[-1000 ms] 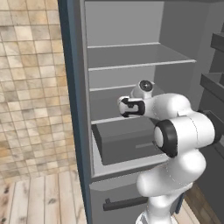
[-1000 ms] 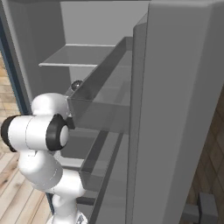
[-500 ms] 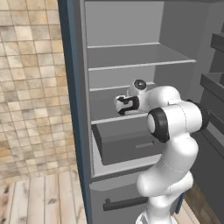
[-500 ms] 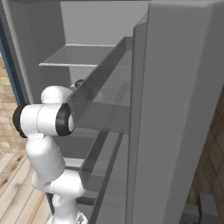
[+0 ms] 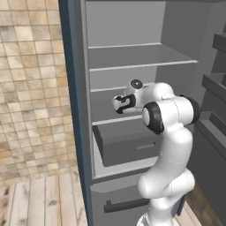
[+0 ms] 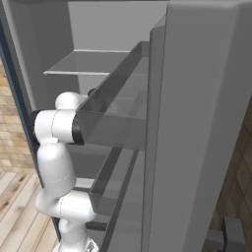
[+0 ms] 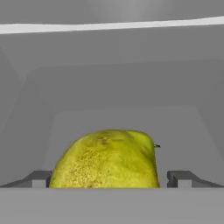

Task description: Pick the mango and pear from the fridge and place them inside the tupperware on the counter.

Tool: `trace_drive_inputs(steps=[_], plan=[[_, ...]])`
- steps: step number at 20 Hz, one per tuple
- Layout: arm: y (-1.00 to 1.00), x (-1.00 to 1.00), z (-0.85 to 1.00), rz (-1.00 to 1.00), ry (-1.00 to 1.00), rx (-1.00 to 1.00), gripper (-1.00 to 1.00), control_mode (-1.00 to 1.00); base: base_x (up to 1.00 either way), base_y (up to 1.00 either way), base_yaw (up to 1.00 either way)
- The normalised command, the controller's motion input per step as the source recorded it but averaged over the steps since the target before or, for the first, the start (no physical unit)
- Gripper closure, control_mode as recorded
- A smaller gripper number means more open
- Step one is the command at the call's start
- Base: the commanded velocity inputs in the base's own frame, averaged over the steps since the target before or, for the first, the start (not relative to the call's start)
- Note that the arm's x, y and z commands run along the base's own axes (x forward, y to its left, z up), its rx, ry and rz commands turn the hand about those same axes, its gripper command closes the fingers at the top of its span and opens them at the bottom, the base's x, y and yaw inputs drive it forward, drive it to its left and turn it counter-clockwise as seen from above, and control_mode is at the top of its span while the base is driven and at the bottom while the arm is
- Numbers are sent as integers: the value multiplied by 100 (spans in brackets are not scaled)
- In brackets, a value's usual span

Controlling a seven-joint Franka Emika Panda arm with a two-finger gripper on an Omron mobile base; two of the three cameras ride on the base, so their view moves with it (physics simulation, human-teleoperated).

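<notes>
The yellow-green pear (image 7: pixel 107 159) lies on a pale shelf inside the fridge (image 5: pixel 74 114), right in front of the hand camera. My gripper (image 7: pixel 109 179) is open, one fingertip (image 7: pixel 41 178) on each side of the pear, the right one a small gap away from it. In the left base view the gripper (image 5: pixel 118 104) reaches in over the middle shelf, just above the grey drawer (image 5: pixel 126 143). The mango, the tupperware and the counter are out of view.
An upper shelf (image 5: pixel 141 59) runs above the hand. The drawer stands shut a little below it. The open door's racks (image 6: pixel 118 118) stand close on the arm's right side. A tiled wall (image 5: pixel 31 88) and wooden floor lie left of the fridge.
The hand has shifted slightly left, deeper over the middle shelf, while the elbow has swung up and toward the fridge. The base has not moved.
</notes>
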Motion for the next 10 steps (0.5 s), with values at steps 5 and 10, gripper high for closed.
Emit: trace_drive_inputs(steps=[5, 10], plan=[[9, 42, -31, 0, 3, 0, -100, -100, 0, 0, 0], [2, 28, -35, 0, 3, 0, -100, -100, 0, 0, 0]])
